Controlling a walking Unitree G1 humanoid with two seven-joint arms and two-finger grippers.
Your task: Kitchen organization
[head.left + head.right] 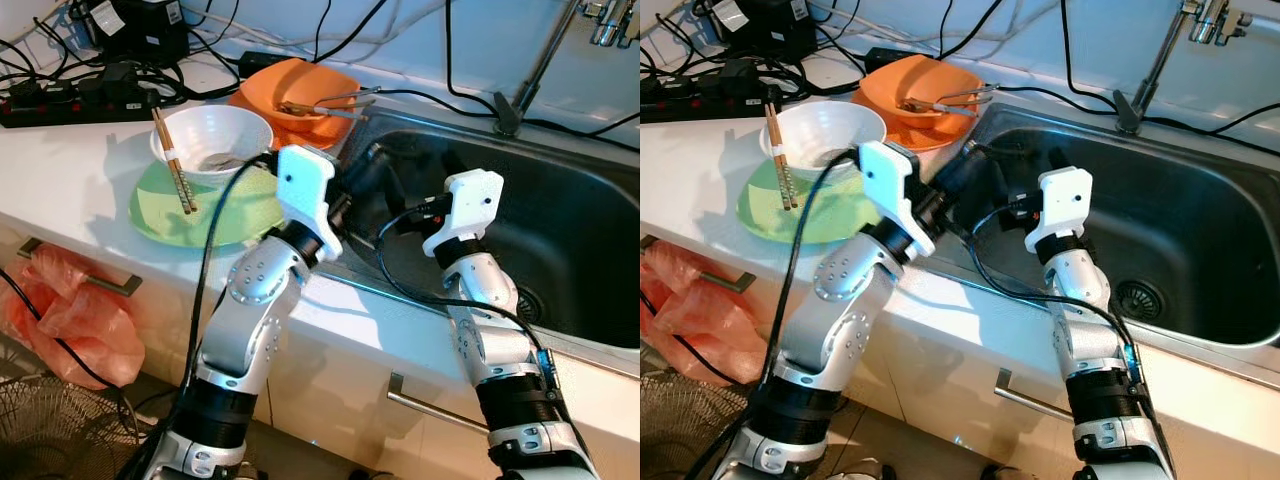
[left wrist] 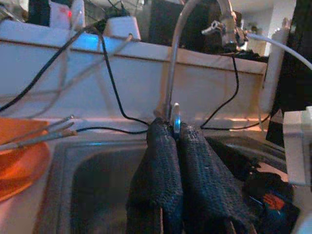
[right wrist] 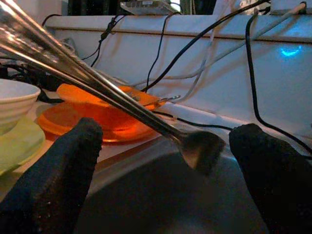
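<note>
Here's the cutlery: the left tool (image 2: 176, 146) has its two black fingers pressed together on a thin metal utensil (image 2: 176, 116), whose tip pokes out just beyond the fingertips, held over the near-left corner of the sink (image 1: 560, 215). In the right wrist view a bundle of shiny metal handles (image 3: 87, 80) crosses the frame and ends between the right tool's (image 3: 165, 156) fingers, which stand wide apart, touching nothing; whether it is the same utensil, I can't say. That right tool hovers above the basin, beside the left one. I'd judge this metal piece light, stiff and slippery, liable to swivel in a narrow pinch, so a hold near the middle of the handle looks safest. Moving outward along the counter (image 1: 70, 170): an orange bowl (image 1: 300, 88) on an orange plate with metal tongs lying in it, just behind the sink corner; then a white bowl (image 1: 212, 140) resting on a green plate (image 1: 175, 215), chopsticks (image 1: 172, 160) leaning across its rim. The bowls look breakable and the chopsticks loose, so jostling is a risk. Cables and a power strip (image 1: 60, 100) lie at the back.
</note>
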